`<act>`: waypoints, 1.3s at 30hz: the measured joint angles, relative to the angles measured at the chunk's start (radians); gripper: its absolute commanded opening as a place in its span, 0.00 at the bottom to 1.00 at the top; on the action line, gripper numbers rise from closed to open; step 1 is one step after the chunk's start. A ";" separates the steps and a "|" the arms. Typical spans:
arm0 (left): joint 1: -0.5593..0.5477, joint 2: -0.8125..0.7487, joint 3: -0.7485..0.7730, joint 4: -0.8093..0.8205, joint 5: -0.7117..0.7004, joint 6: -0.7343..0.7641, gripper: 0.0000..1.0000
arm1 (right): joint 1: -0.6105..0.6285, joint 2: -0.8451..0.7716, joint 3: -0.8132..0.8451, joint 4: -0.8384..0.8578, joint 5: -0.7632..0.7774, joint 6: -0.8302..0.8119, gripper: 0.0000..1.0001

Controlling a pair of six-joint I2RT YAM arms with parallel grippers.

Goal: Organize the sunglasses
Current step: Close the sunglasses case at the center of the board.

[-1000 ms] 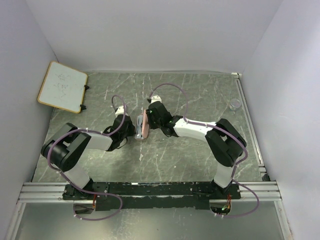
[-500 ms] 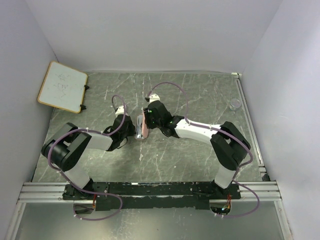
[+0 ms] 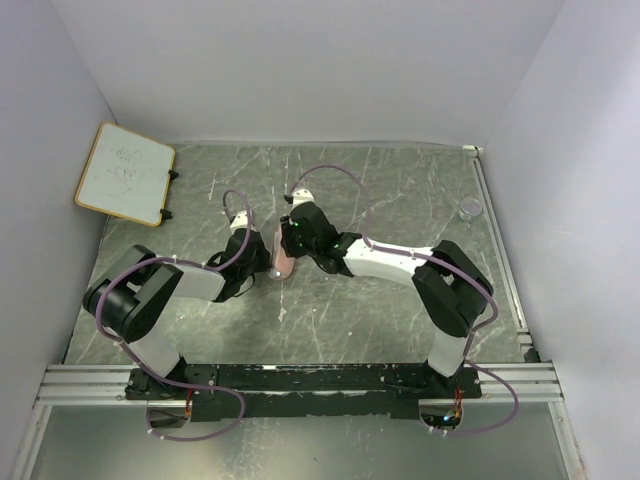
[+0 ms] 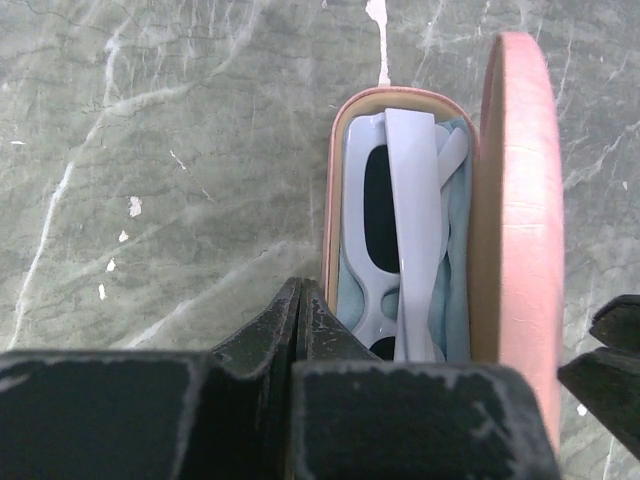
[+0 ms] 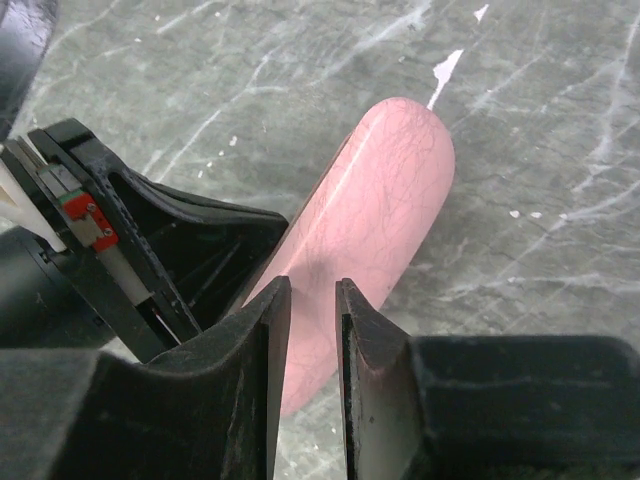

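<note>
Progress: mostly done. The sunglasses [image 4: 385,230] are already folded inside the pink case [image 4: 332,200], lying on a pale blue cloth [image 4: 455,250]. What's left, judging by this, is shutting the lid.

Left claw [image 4: 300,305]: fingers pressed together with nothing between them. The tips are just beside the case's near rim, and the open base with the sunglasses lies just ahead and right of them. It looks like it is bracing the case. I can't tell if it actually touches the case.

The lid [image 4: 515,200] stands up on edge, ahead and to the right of the left claw. It is not closed yet.

Right claw [image 5: 312,295]: fingers slightly parted with a narrow gap, pinching nothing visible. The outer face of the lid is directly ahead of and under its tips. It probably pushes the lid over toward the left claw. Contact is unclear.

Versus a second ago, top view: the right claw [image 3: 290,238] has shifted left toward the left claw [image 3: 262,262]. The case between them looks narrower and mostly pink, with the grey interior barely showing, so the lid has tipped further shut. The left claw has barely moved.
</note>
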 measured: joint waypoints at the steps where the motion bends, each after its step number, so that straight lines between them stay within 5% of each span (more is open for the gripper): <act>1: 0.000 0.000 0.000 0.000 0.000 0.000 0.08 | 0.000 0.006 0.003 0.008 -0.005 0.003 0.25; 19: 0.000 0.000 0.000 0.000 0.000 0.000 0.08 | 0.011 0.100 -0.009 0.083 -0.051 0.040 0.25; 27: 0.000 -0.069 0.000 -0.058 -0.019 0.008 0.28 | 0.011 0.087 -0.009 0.061 -0.031 0.023 0.28; 31: 0.000 -0.175 0.000 -0.103 -0.056 0.033 0.41 | 0.011 0.059 -0.010 0.022 -0.006 -0.002 0.40; 39: 0.000 -0.340 0.021 -0.200 -0.128 0.076 0.49 | 0.006 -0.014 -0.019 0.008 0.093 -0.050 0.60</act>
